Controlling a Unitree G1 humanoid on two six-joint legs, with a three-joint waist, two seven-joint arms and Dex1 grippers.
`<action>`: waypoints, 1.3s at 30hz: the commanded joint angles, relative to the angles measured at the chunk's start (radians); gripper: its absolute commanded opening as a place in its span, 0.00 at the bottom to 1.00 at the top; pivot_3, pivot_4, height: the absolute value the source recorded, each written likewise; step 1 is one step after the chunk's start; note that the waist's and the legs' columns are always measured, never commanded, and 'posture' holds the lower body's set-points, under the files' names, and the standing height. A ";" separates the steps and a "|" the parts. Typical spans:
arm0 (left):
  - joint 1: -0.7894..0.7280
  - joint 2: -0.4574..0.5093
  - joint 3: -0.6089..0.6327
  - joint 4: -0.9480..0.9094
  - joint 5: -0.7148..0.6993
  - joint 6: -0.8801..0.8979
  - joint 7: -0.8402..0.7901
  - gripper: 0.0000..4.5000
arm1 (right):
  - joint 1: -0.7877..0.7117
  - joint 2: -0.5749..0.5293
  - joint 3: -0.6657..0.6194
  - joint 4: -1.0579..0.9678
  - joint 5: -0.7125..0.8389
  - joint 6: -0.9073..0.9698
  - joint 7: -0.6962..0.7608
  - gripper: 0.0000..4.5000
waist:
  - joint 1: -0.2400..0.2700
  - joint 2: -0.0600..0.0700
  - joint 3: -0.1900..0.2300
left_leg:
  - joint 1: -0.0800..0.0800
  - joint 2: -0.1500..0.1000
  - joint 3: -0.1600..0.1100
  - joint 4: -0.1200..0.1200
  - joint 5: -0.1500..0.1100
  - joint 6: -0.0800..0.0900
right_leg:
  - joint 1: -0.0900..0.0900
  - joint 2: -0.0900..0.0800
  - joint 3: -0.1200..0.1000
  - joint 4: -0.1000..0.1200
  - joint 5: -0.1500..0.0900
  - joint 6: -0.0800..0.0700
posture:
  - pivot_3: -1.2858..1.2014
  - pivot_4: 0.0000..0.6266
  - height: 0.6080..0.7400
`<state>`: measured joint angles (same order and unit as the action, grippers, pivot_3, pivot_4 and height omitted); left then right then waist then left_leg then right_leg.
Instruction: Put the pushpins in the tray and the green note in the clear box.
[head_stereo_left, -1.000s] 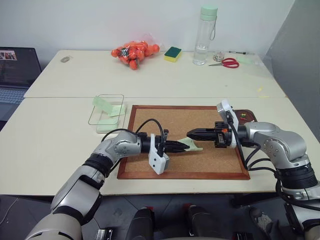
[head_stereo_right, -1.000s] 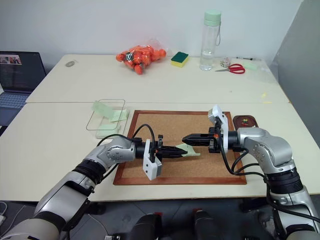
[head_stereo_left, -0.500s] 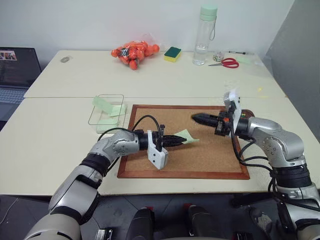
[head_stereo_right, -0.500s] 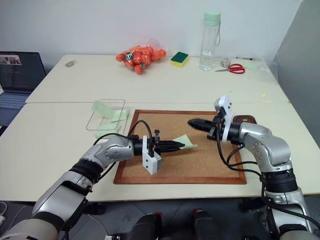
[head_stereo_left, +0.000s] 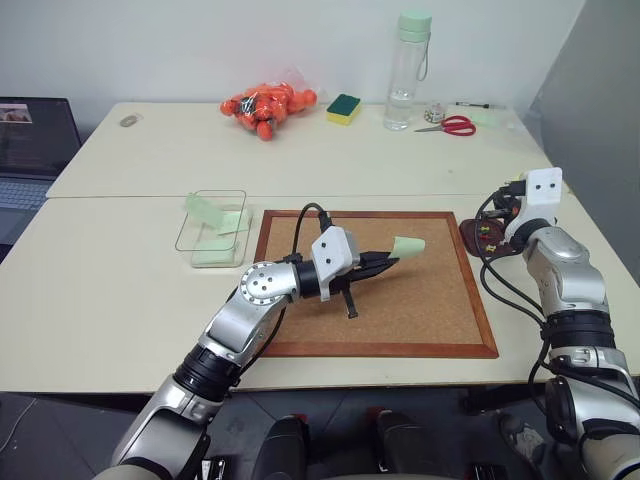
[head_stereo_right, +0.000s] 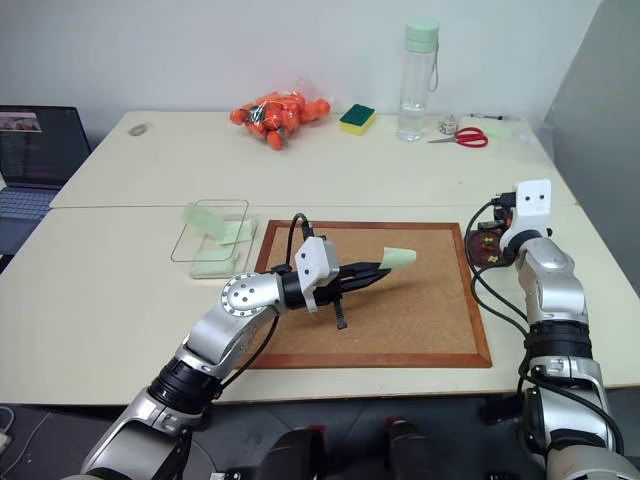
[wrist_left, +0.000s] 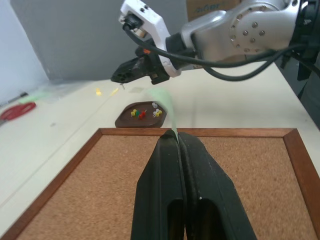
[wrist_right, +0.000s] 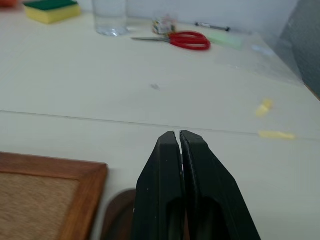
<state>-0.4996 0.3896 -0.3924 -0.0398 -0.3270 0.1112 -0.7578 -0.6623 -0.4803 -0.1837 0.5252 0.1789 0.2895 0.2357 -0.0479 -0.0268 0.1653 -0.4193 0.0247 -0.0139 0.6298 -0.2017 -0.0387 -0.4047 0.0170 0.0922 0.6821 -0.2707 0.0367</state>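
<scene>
A: What changed, left to right?
B: The left end effector (head_stereo_left: 385, 264), clenched on the green note (head_stereo_left: 408, 246), has lifted it mid-frame; clear box (head_stereo_left: 212, 229) next.
A: Right?
B: The right end effector (wrist_left: 116, 78), clenched on a pushpin, has swung over the tray (head_stereo_left: 481, 235).

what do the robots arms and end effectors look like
Silver-grey metal arm shells with black joints near the elbows. Each end effector, left and right, has two tapered black fingers, a white boxy camera housing at the wrist, and looping black cables.
</scene>
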 joint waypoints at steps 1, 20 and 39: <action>0.020 -0.002 0.025 -0.057 0.031 0.040 0.010 0.01 | -0.055 -0.002 -0.044 0.051 0.009 -0.016 -0.024 0.00 | -0.007 0.000 0.000 | 0.000 0.000 0.000 0.000 0.000 0.000 | 0.000 0.000 0.000 0.000 0.000 0.000 | 0.52 0.24 1.00; 0.036 -0.017 0.062 -0.059 0.089 0.062 -0.033 0.00 | -0.013 0.029 -0.097 -0.055 0.091 0.171 -0.014 0.25 | -0.008 0.000 0.000 | 0.000 0.000 0.001 0.000 0.000 0.000 | 0.000 0.000 0.002 0.000 0.000 0.000 | 0.52 0.24 1.00; 0.035 -0.040 0.154 -0.033 0.138 0.074 0.046 0.00 | 0.289 -0.067 0.065 -0.582 0.208 0.104 0.457 0.93 | -0.006 0.000 0.000 | 0.000 0.001 0.000 -0.001 0.000 0.000 | 0.000 0.000 0.001 -0.001 -0.003 0.004 | 0.52 0.24 1.00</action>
<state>-0.4522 0.3572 -0.2920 -0.0631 -0.1955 0.1863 -0.7557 -0.4171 -0.5119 -0.1456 0.1167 0.3138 0.4352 0.5329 -0.0543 -0.0265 0.1653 -0.4194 0.0255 -0.0140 0.6287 -0.2018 -0.0386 -0.4046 0.0171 0.0931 0.6807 -0.2736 0.0413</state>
